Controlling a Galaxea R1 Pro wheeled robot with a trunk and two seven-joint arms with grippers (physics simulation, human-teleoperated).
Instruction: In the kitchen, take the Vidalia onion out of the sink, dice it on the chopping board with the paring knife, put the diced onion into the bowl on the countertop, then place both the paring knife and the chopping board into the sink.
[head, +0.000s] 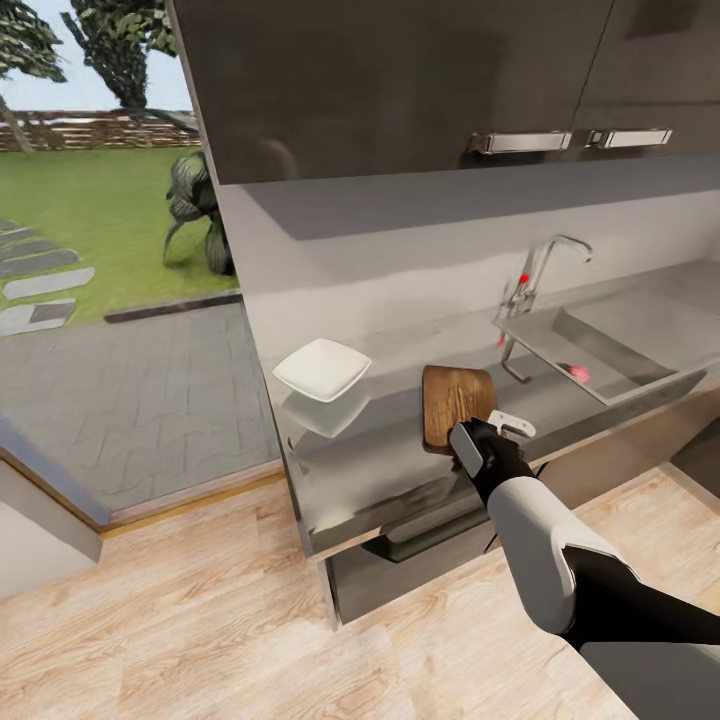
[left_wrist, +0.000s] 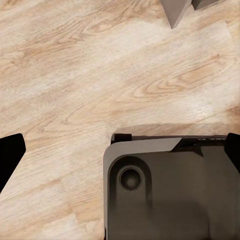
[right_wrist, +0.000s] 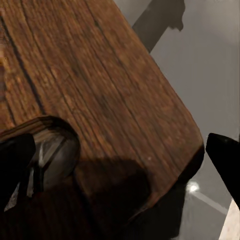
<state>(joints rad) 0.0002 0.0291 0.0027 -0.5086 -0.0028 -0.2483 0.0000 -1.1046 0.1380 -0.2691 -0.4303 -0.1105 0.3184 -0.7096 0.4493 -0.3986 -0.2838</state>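
Right end effector (head: 478, 432), fingers apart, hovers over chopping board (head: 456, 403) between bowl (head: 322, 368) and sink (head: 610, 352).

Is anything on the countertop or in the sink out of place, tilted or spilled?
Nothing stands out. The bowl sits upright and the chopping board lies flat on the countertop; the onion lies in the sink.

Home kitchen, grey countertop (head: 400, 440), sink (head: 600, 345) with tap, wall cabinets (head: 400, 80)
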